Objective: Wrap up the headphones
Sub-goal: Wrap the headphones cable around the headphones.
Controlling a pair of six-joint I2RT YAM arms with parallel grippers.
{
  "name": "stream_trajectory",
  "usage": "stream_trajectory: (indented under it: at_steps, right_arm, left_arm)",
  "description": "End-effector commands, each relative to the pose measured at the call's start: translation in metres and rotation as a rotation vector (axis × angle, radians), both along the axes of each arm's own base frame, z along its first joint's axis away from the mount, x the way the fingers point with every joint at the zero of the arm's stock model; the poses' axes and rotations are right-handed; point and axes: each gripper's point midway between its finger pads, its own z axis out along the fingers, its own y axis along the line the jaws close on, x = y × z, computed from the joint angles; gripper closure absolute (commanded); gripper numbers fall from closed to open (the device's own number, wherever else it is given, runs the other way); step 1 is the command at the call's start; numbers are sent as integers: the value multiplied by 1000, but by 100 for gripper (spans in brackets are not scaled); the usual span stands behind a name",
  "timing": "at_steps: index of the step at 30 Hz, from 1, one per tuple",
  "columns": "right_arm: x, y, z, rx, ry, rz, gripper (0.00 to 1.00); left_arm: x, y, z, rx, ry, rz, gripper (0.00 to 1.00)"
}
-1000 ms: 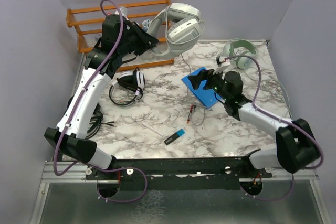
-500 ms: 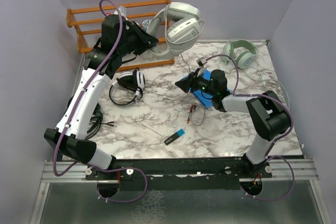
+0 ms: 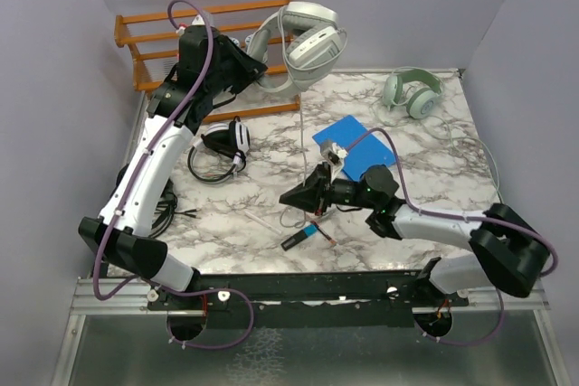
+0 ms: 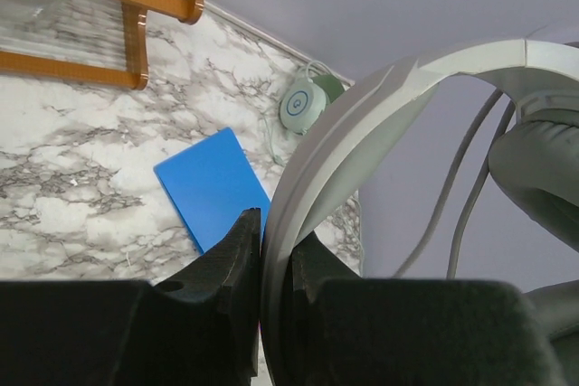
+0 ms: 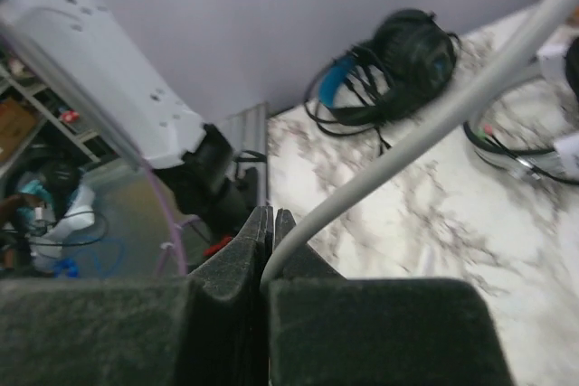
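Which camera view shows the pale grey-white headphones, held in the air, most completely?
The top external view: the pale grey-white headphones show whole, band and ear cups. The left wrist view shows just parts of the ear cups, the cable and the band, clamped in the left gripper. The right wrist view shows only a pale cable, probably theirs.

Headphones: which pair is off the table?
The pale grey pair, held up by the left gripper; the green pair and the black-and-white pair lie on the table.
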Motion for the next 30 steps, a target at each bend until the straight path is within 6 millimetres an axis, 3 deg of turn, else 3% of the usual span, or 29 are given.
stream_trajectory:
  at_steps: [1, 5, 9, 13, 20, 25, 30]
  right_arm:
    - [-30, -1, 13, -8, 18, 21, 99]
    - [-39, 2, 28, -83, 34, 59, 100]
    - [-46, 3, 65, -114, 3, 113, 99]
    - [-46, 4, 99, -167, -42, 139, 99]
    - [-11, -11, 147, -297, -158, -55, 99]
    - [13, -21, 153, -390, -186, -184, 99]
    - [31, -32, 144, -491, -195, -274, 99]
  left_arm:
    - [22, 17, 17, -30, -69, 143, 100]
    - [30, 23, 5, -12, -50, 193, 100]
    - [38, 25, -17, 72, -32, 214, 100]
    - [43, 46, -40, 177, -19, 326, 100]
    - [37, 62, -59, 453, -69, 362, 100]
    - [24, 60, -58, 696, -203, 301, 100]
    - [1, 50, -70, 1050, -342, 155, 100]
